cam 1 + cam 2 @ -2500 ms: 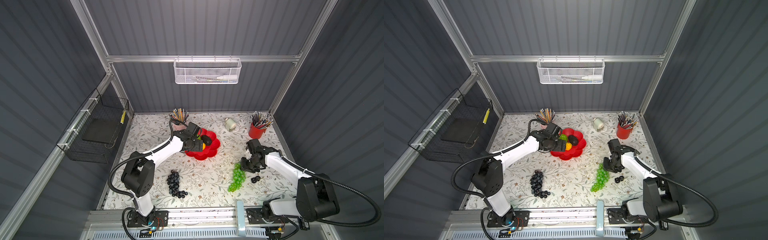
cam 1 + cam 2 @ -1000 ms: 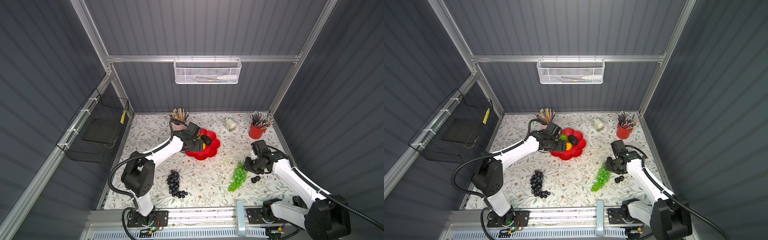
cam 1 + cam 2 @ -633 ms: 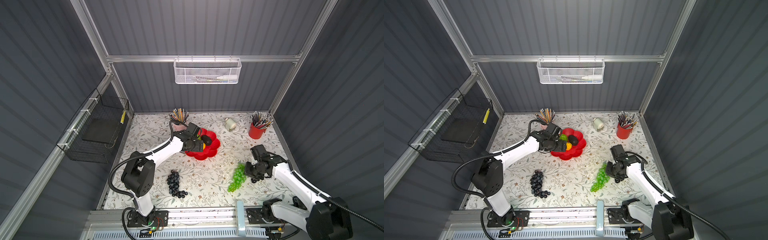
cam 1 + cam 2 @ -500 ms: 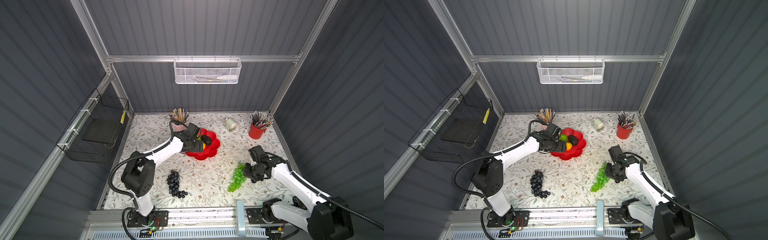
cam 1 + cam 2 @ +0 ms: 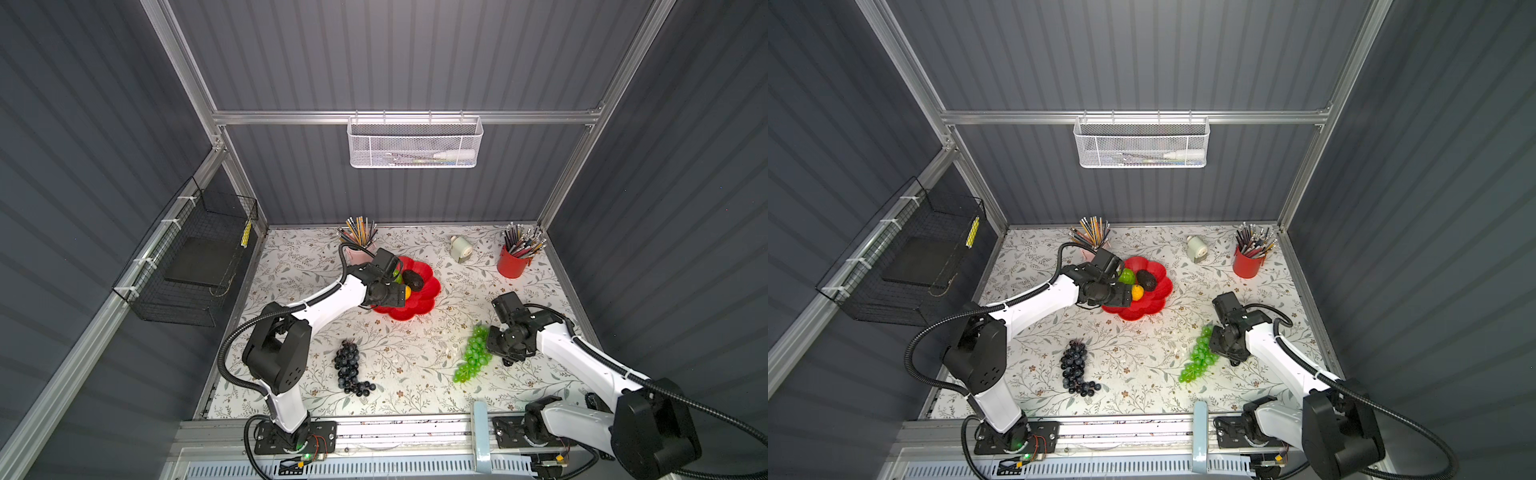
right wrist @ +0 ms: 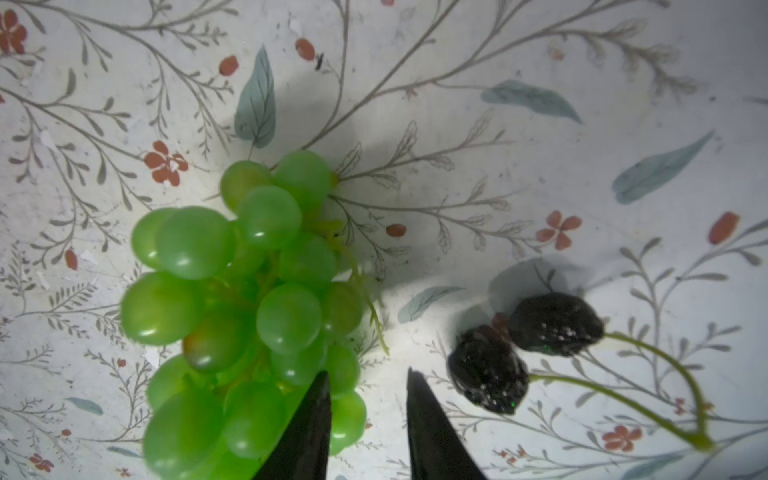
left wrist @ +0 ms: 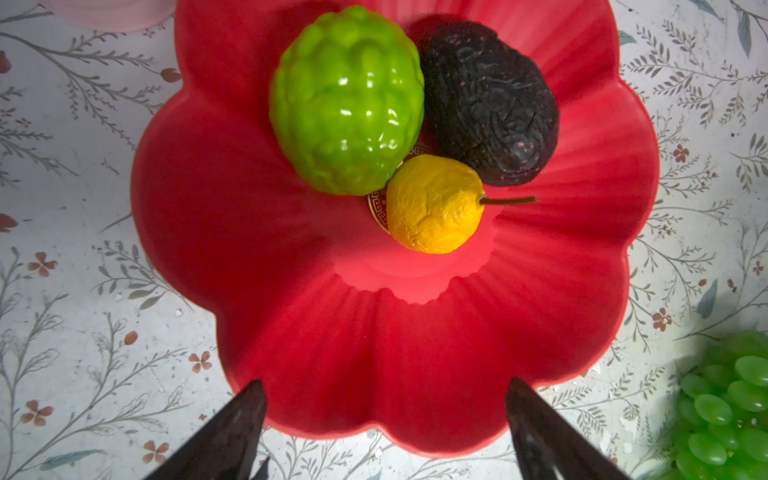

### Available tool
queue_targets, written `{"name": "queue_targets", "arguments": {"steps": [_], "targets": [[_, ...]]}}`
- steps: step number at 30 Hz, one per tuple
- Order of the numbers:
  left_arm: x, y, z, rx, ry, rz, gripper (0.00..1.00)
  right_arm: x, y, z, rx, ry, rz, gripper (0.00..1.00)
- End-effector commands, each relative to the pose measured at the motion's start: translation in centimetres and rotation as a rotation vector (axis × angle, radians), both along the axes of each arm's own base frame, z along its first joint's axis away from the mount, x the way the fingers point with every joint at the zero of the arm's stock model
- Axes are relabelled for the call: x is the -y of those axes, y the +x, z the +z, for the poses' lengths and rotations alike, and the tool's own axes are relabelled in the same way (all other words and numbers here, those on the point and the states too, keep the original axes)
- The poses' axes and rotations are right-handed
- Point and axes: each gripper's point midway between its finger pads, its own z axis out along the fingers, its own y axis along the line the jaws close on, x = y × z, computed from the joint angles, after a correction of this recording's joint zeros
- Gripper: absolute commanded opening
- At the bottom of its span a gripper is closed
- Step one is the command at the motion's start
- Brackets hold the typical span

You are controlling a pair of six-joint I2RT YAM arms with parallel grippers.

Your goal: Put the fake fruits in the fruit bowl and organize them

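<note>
The bowl (image 7: 291, 332) is sitting toward the back of the table and is already holding 3 fruits bunched at its centre: the green ball (image 7: 347, 99), the black oval (image 7: 488, 104) touching it, and the yellow fruit (image 7: 434, 205) nestling against both. The half of the bowl facing the arms' bases is lying bare. The left gripper (image 7: 385, 381) is hovering over that rim with its jaws spread wide and nothing between them.

Outside the bowl, 2 bunches are lying on the table: the green grapes (image 5: 471, 357) near the right arm, and the purple grapes (image 5: 349, 368) well apart from them, nearer the left arm's base. A pair of dark cherries (image 6: 523, 353) on green stems is lying just beside the green grapes.

The right gripper (image 6: 368, 372) is hanging low between the green grapes and the cherries. Its jaws are standing a narrow gap apart with a grape at the bunch's edge showing between them, but it is gripping nothing. 1 finger is overlapping the bunch's edge, and whether it is touching I cannot tell.

The step in hand looks like picking up the green grapes. The next move is calling for shifting over the bunch, opening wider and closing on the thick of the cluster, since loose grapes are likely to slip.
</note>
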Motion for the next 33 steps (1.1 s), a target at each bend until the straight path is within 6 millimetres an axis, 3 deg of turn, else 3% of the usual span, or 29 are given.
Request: {"name": "queue_targets", "arguments": {"steps": [1,4,8,14,21,33], "targets": [[-0.2,0.1,0.9,0.009,-0.009,0.010,0.90,-0.2,1.5,0.4,0.042,-0.007,0.029,0.31],[-0.1,0.1,0.9,0.009,-0.011,0.010,0.90,-0.2,2.2,0.2,0.065,-0.017,0.058,0.27],[0.0,0.3,1.1,0.011,-0.012,0.011,0.90,-0.8,3.0,-0.2,0.076,-0.002,0.092,0.13],[-0.1,0.4,1.4,0.019,-0.009,0.015,0.90,-0.8,3.3,1.1,0.112,-0.011,0.119,0.00],[0.3,0.6,1.0,0.010,-0.019,0.012,0.90,0.2,3.4,3.7,0.162,-0.056,0.117,0.00],[0.3,0.5,0.9,0.010,-0.023,0.014,0.90,0.2,3.1,5.0,0.174,-0.047,0.112,0.00]]}}
